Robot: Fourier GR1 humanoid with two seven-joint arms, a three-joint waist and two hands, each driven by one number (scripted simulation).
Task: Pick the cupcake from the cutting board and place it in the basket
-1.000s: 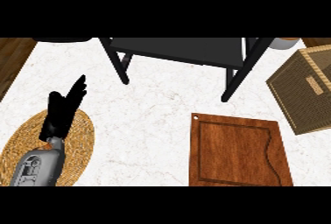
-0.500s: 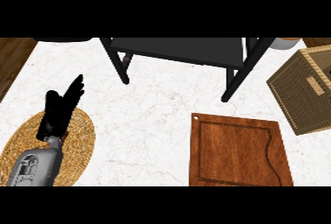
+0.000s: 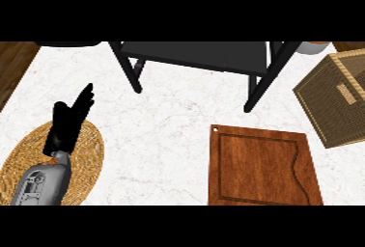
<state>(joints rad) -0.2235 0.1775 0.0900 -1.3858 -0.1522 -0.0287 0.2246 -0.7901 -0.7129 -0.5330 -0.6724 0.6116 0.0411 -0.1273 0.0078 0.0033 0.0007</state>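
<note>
Board (image 3: 262, 166): lower right of frame, bare as far as I see.
Basket (image 3: 335, 101): right edge, near the board.
Left hand (image 3: 70, 123): left of frame over a mat (image 3: 89, 159), fingers straight, holding nothing.
Right hand: out of view.
Cupcake: not visible to me, so I cannot place it against the hand. I judge it light, soft and crushable, best held by the wrapper's sides.

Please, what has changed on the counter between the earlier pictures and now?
Almost nothing. The left hand, open with straight fingers above the round woven mat, has at most drifted slightly; it took hold of nothing. The cutting board, the basket and the black stand stayed where they were. No cupcake shows, and the right hand is out of view.
</note>
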